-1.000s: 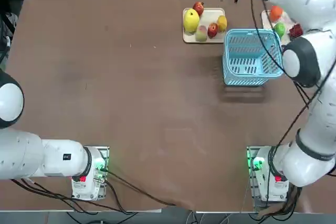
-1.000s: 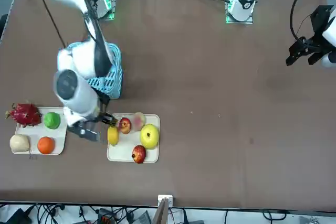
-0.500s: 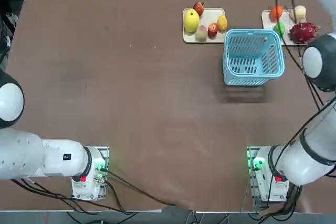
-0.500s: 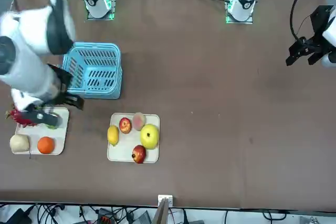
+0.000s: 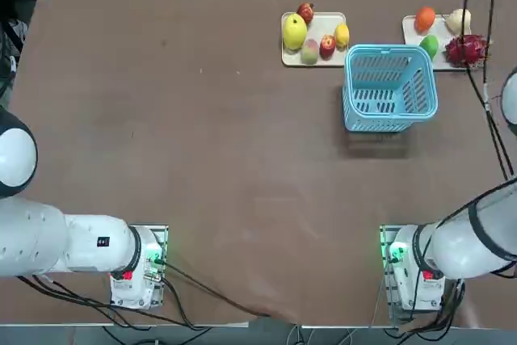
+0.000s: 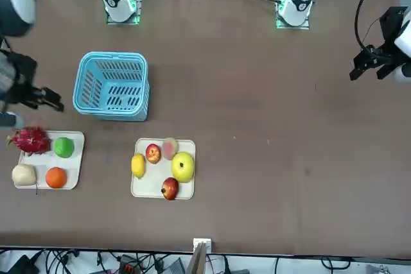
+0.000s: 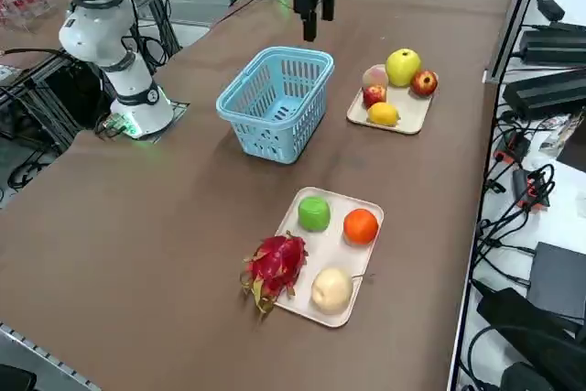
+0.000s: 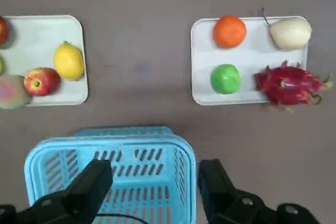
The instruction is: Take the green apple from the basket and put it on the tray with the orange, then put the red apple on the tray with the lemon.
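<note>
right end effector [image 8: 152, 187] wide open, empty, above slatted plastic basket [image 8: 107, 174]; glossy green apple [image 8: 226, 78] on tray.

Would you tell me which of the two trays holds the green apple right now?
The tray with the orange, cream fruit and spiky red fruit holds the green apple; the other tray holds the lemon and red apple.
</note>
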`<state>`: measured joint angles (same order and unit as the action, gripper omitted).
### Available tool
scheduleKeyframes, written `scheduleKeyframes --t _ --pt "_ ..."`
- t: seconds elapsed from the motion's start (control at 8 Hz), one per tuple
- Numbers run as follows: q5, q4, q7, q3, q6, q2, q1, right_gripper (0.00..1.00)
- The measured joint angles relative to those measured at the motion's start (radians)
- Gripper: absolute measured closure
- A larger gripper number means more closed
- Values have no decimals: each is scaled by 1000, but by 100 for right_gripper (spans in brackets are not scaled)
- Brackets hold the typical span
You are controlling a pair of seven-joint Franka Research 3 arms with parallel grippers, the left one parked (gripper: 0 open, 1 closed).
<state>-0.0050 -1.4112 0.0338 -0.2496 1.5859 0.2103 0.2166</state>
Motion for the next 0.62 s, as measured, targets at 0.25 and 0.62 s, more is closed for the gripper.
scheduleKeyframes --t 0.25,0.62 --pt "-1 -83 -7 20 -14 -105 -48 0" --pt "-1 -213 -16 215 -42 -254 -246 0"
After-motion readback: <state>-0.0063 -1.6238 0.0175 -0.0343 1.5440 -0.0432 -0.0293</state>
